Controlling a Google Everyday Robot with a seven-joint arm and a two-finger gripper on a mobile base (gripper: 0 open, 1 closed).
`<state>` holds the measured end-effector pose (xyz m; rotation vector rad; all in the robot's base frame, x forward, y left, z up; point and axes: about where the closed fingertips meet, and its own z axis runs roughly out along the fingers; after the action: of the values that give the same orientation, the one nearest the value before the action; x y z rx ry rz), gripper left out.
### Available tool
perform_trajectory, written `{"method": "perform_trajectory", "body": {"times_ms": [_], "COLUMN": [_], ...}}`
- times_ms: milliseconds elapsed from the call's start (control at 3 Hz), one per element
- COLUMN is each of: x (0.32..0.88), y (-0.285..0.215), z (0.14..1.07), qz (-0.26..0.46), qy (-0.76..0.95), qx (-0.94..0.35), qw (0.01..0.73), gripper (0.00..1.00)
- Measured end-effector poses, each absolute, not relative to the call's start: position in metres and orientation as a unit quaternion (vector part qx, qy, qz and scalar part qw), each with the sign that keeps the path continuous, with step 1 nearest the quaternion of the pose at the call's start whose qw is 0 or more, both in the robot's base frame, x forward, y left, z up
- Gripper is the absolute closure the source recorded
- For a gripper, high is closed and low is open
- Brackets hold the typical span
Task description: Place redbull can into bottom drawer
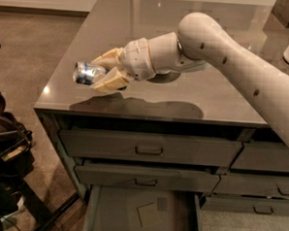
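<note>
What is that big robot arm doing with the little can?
The robot's white arm is carrying a redbull can. Its gripper is shut on the can and holds it sideways, up in the air above the front left part of the dark counter. Down below, the bottom drawer is pulled open and waiting. The can is not in the drawer yet, so the arm likely has to bring it forward and down next.
</note>
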<state>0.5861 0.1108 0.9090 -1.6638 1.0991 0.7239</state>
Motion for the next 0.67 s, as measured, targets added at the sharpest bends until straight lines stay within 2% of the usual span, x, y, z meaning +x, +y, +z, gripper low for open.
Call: {"method": "perform_trajectory", "body": {"times_ms": [333,667], "x": [0.570,0.526], "y": [0.101,0.096], "z": [0.902,0.929], "qz": [0.295,0.276], "qy": [0.479,0.514], "qx": [-0.665,-0.619], "qw": [0.490,0.525], "gripper": [1.00,1.00]}}
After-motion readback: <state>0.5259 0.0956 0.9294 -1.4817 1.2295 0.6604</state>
